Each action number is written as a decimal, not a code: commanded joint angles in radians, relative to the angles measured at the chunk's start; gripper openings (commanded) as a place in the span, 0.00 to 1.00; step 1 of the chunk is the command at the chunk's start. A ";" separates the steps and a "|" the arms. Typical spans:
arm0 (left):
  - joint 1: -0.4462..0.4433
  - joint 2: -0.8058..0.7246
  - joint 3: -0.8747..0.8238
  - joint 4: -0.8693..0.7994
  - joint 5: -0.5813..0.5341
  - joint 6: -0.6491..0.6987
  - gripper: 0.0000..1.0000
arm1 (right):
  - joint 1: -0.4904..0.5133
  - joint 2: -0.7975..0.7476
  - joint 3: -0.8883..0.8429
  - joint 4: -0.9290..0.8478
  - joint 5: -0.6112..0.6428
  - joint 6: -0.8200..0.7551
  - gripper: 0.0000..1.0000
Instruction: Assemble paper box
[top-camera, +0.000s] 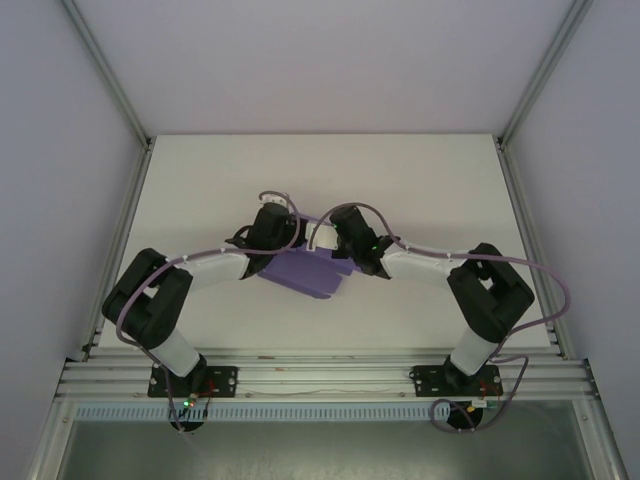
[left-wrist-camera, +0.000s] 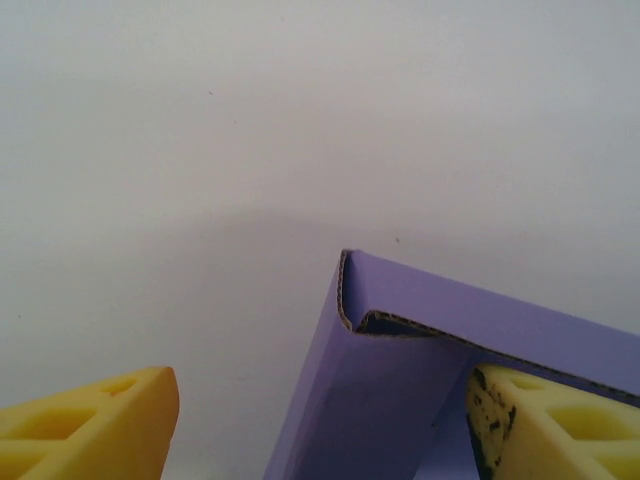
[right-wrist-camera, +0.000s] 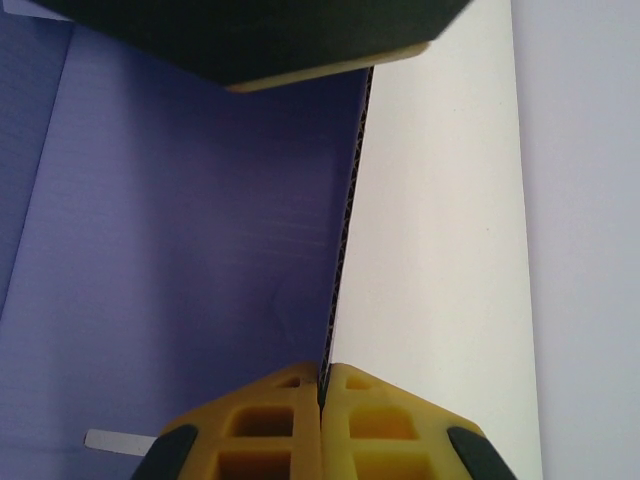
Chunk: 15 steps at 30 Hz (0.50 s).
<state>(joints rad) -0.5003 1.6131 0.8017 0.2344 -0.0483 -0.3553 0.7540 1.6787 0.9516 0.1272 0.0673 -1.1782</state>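
Note:
The purple paper box (top-camera: 305, 272) lies partly folded at the middle of the white table (top-camera: 420, 180), between both grippers. My left gripper (top-camera: 268, 255) is at its left end. In the left wrist view this gripper (left-wrist-camera: 320, 400) stands open; a folded corner of the paper box (left-wrist-camera: 400, 370) rises between its yellow fingers (left-wrist-camera: 110, 420), close to the right one and well apart from the left one. My right gripper (top-camera: 345, 262) is at the box's right end. Its yellow fingertips (right-wrist-camera: 322, 385) are shut on the thin edge of an upright wall of the paper box (right-wrist-camera: 200, 250).
Beyond the pinched wall is the white (right-wrist-camera: 430, 250) table. The left gripper's black body (right-wrist-camera: 260, 30) hangs over the far end of the box in the right wrist view. Aluminium frame rails (top-camera: 320, 375) run along the table's near edge, and enclosure walls stand on both sides.

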 joint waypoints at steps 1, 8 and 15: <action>0.033 -0.068 -0.055 -0.035 0.078 -0.019 0.75 | 0.007 0.006 -0.025 -0.049 0.003 -0.003 0.00; 0.108 -0.190 -0.138 -0.003 0.166 -0.031 0.73 | 0.009 0.001 -0.029 -0.046 0.003 -0.006 0.00; 0.129 -0.102 -0.079 -0.026 0.289 0.061 0.66 | 0.012 0.001 -0.022 -0.044 -0.001 -0.018 0.00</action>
<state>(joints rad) -0.3782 1.4765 0.6865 0.2245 0.1562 -0.3447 0.7567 1.6783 0.9440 0.1272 0.0669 -1.1790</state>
